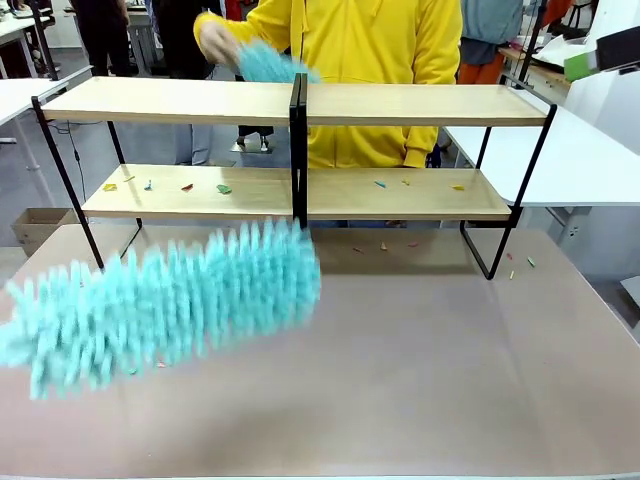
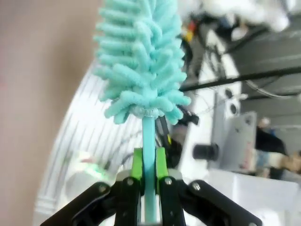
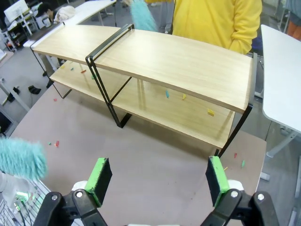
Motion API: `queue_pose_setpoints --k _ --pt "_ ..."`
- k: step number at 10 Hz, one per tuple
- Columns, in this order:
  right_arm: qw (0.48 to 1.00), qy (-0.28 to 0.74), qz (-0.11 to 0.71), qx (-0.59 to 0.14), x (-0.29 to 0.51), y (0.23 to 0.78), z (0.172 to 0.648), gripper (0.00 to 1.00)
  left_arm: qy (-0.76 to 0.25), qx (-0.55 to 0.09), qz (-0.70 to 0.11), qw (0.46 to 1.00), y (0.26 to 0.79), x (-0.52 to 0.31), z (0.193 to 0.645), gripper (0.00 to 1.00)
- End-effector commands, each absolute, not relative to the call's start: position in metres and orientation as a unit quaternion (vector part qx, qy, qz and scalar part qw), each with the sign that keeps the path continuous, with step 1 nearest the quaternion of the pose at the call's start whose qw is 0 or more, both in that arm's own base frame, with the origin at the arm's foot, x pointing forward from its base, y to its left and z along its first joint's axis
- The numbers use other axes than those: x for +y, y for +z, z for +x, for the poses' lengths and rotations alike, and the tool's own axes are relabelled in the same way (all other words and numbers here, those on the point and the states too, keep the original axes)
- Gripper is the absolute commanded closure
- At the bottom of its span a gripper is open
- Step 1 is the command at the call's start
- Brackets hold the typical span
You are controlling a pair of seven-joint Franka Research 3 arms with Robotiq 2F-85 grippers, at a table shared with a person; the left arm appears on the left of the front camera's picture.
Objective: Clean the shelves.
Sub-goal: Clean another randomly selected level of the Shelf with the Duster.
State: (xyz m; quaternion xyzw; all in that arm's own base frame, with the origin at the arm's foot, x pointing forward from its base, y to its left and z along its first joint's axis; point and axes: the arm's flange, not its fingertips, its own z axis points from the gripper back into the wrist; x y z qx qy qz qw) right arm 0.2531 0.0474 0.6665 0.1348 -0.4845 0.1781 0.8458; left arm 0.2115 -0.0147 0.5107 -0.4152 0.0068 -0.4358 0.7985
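The shelves (image 1: 400, 104) are two long light-wood boards on a black frame with a centre post, standing across the table's far half; they also appear in the right wrist view (image 3: 178, 61). Small coloured scraps (image 1: 223, 188) lie on the lower board. My left gripper (image 2: 149, 175) is shut on the handle of a fluffy teal duster (image 2: 141, 56), whose blurred head (image 1: 160, 305) hangs over the table's near left. My right gripper (image 3: 158, 178) is open and holds nothing, high above the table in front of the shelves. A person in yellow holds a second teal duster (image 1: 265, 62) on the top board.
A few scraps (image 1: 510, 272) lie on the brown table (image 1: 420, 380) by the shelves' right foot, and more under the lower board. White tables (image 1: 570, 150) stand to the right and far left. A cardboard box (image 1: 35, 225) sits on the floor at the left.
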Motion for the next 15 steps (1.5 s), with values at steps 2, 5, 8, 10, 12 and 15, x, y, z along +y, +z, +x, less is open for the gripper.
queue_pose_setpoints --k 2,5,8,10,12,15 --pt "0.844 0.185 0.132 -0.486 0.045 0.667 0.254 0.00 -0.438 -0.051 -0.417 0.795 0.541 -0.003 0.225 0.88" --pt "0.844 0.185 0.132 -0.486 0.045 0.667 0.254 0.00 -0.367 -0.015 -0.409 0.835 0.499 -0.083 0.229 0.88" --pt "0.844 0.185 0.132 -0.486 0.045 0.667 0.254 0.00 -0.192 -0.123 -0.490 0.841 0.494 -0.219 0.326 0.88" --pt "0.844 0.185 0.132 -0.486 0.045 0.667 0.254 0.00 -0.165 -0.079 -0.509 0.841 0.484 -0.270 0.342 0.88" --pt "0.844 0.185 0.132 -0.486 0.045 0.667 0.254 0.00 -0.179 -0.075 -0.482 0.854 0.488 -0.208 0.307 0.88" --pt "0.844 0.185 0.132 -0.486 0.045 0.667 0.254 0.00 -0.172 -0.120 -0.471 0.857 0.475 -0.255 0.301 0.88"
